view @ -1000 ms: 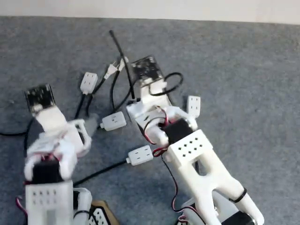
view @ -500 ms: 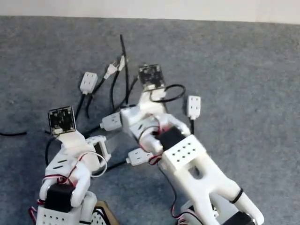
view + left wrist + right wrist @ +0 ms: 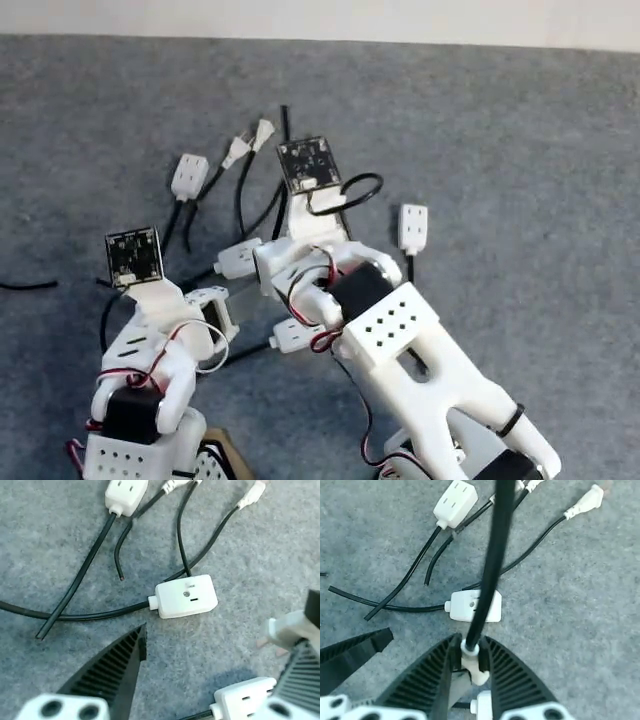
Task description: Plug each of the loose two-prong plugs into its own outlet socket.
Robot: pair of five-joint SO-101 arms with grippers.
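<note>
My right gripper [image 3: 471, 647] is shut on a white two-prong plug [image 3: 471, 661] whose black cord [image 3: 495, 545] rises stiffly away from it. It hangs well above the carpet, near a white outlet socket [image 3: 460, 606]. In the high view this gripper [image 3: 268, 268] sits between that socket [image 3: 240, 259] and a nearer socket [image 3: 296, 334]. My left gripper [image 3: 220, 647] stands open and empty, close over the same socket [image 3: 186, 596], with the held plug [image 3: 282, 629] beside it. Three loose plugs [image 3: 237, 150] [image 3: 263, 131] lie farther back.
Two more sockets lie on the carpet, one at the back left [image 3: 189, 175] and one to the right [image 3: 413, 225]. Black cords [image 3: 85, 570] cross between them. A brown object [image 3: 222, 450] sits by the left arm's base. Open carpet stretches right.
The left arm swung in towards the middle socket and is still moving slowly. The right arm shifted left with its plug, and the cord's free end swept to the right.
</note>
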